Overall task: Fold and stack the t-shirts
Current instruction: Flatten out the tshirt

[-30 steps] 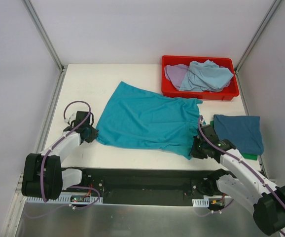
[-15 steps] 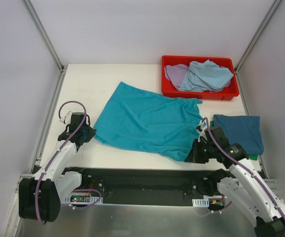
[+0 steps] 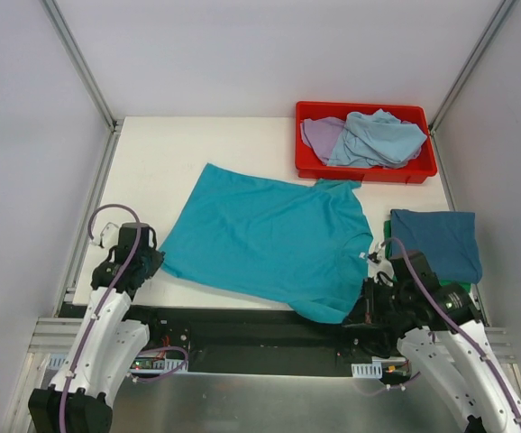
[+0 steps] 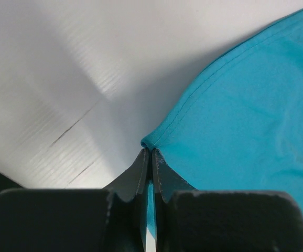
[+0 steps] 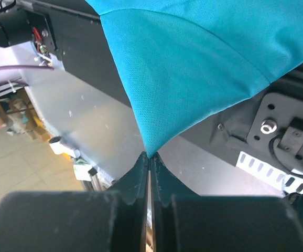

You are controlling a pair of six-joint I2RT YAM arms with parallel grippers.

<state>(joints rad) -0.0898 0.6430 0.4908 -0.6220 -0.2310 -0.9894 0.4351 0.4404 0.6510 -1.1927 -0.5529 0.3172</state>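
At the near left, your left gripper (image 4: 151,151) is pinched closed on a hemmed corner of the teal t-shirt (image 3: 269,234), low over the white table (image 3: 152,153). The shirt lies spread between the arms, one layer, nearly flat, likely tensioned from both corners so it sits smooth for folding. Its near right corner hangs past the table's near edge, clamped in your right gripper (image 5: 149,156), jaws closed on the cloth tip above the black base plate (image 5: 298,100). Behind, the red plastic tray (image 3: 366,171) holds the lavender t-shirt (image 3: 319,133) and pale blue t-shirt (image 3: 378,137), crumpled and waiting. At far right the dark blue t-shirt (image 3: 436,239) lies folded, apparently the start of the stack. No brand, label or lettering is legible anywhere.
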